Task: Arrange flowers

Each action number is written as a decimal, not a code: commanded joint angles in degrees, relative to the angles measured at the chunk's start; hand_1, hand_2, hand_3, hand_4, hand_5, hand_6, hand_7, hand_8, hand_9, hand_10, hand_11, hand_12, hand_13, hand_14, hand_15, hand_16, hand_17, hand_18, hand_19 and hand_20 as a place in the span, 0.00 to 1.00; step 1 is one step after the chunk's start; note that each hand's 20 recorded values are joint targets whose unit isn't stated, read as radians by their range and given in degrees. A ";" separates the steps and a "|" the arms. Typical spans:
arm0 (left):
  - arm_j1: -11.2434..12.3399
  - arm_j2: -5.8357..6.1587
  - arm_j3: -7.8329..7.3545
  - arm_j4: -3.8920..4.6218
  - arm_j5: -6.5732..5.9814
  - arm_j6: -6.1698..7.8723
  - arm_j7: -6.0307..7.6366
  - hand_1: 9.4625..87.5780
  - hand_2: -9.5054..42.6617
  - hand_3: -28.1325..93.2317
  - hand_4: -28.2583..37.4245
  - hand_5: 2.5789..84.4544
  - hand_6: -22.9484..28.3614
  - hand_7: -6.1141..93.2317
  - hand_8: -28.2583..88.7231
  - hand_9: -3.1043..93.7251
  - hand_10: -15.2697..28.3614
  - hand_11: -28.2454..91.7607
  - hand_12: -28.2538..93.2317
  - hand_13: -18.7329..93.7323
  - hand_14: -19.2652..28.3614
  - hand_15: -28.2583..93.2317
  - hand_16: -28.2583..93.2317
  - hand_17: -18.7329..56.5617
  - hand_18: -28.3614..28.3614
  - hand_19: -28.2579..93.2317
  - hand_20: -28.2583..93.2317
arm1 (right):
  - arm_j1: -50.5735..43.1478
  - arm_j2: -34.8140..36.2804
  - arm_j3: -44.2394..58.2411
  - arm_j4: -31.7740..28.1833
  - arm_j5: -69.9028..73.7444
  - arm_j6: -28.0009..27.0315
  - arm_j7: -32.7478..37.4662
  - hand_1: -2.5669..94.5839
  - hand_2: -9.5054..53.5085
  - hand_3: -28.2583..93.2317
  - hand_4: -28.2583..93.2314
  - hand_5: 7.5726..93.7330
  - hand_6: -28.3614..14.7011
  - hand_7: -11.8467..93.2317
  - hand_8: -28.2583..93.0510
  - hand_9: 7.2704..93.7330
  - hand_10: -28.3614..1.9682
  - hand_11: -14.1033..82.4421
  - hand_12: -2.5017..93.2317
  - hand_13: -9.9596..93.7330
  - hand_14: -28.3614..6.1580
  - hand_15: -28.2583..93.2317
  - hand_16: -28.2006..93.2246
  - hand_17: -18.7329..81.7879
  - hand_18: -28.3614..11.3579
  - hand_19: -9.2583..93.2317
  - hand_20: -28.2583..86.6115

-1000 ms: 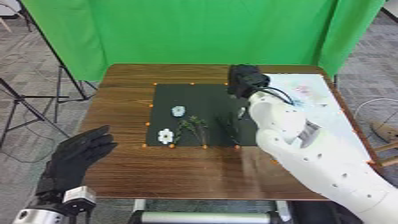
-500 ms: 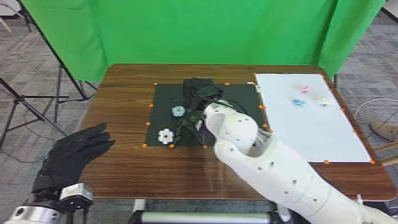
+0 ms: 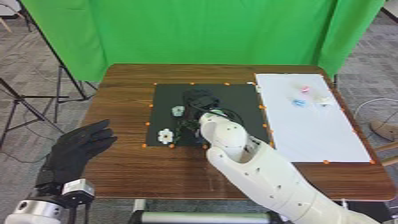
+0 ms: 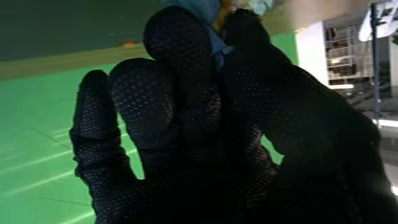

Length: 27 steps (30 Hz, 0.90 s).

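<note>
In the head view, my right hand (image 3: 202, 101) is over the middle of the dark mat (image 3: 240, 100), just right of the pale blue flower (image 3: 178, 111). The right wrist view shows this hand (image 4: 200, 100) pinching a blue flower (image 4: 201, 7) between thumb and finger. A white flower (image 3: 165, 136) lies near the mat's lower left corner. Green stems beside it are partly hidden by my right hand and arm. My left hand (image 3: 73, 152) is off the table's left edge, its fingers relaxed and holding nothing.
On the white sheet (image 3: 311, 135) at the right lie small pink (image 3: 305, 89), blue (image 3: 298, 102) and whitish (image 3: 323, 101) pieces. Orange dots line the mat. A green backdrop (image 3: 213, 30) stands behind the wooden table (image 3: 120, 170), with a tripod at the left.
My right hand has moved left from the mat's right edge beside the white sheet to the mat's middle, then slightly nearer. The sheet's pieces are uncovered. My left hand has barely shifted.
</note>
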 commanded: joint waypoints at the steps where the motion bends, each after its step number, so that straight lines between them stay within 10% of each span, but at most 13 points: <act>1: -0.13 -0.63 0.16 0.29 0.29 -0.87 -0.77 0.21 0.30 0.91 0.20 0.51 0.71 0.20 0.17 0.42 0.84 0.54 0.30 0.41 1.00 0.71 0.13 0.13 0.88 0.71 0.36 | -0.84 -1.34 0.62 0.61 -1.91 -1.52 0.73 0.55 0.05 0.86 0.00 0.83 0.66 0.35 0.25 0.88 0.66 0.49 0.38 0.72 0.54 0.82 0.49 0.37 0.09 0.84 0.54; 16: -0.63 -0.86 0.24 0.33 0.80 -1.39 -1.72 0.21 0.31 0.91 0.20 0.52 0.71 0.20 0.17 0.43 0.85 0.53 0.30 0.42 1.00 0.71 0.13 0.12 0.88 0.71 0.36 | -0.60 -1.90 0.67 0.62 -2.90 -3.69 2.79 0.50 0.00 0.88 0.00 0.75 0.61 0.36 0.23 0.81 0.62 0.46 0.41 0.65 0.44 0.85 0.46 0.32 0.07 0.82 0.55; 27: -0.58 -0.30 0.09 0.35 0.61 -1.34 -2.06 0.22 0.31 0.91 0.21 0.52 0.72 0.20 0.17 0.43 0.85 0.53 0.31 0.42 1.00 0.71 0.13 0.13 0.89 0.71 0.36 | -0.53 -2.27 1.53 -0.50 0.23 -7.41 4.65 0.43 0.00 0.94 0.00 0.65 0.57 0.33 0.12 0.64 0.40 0.60 0.30 0.55 0.30 0.88 0.41 0.24 0.01 0.78 0.55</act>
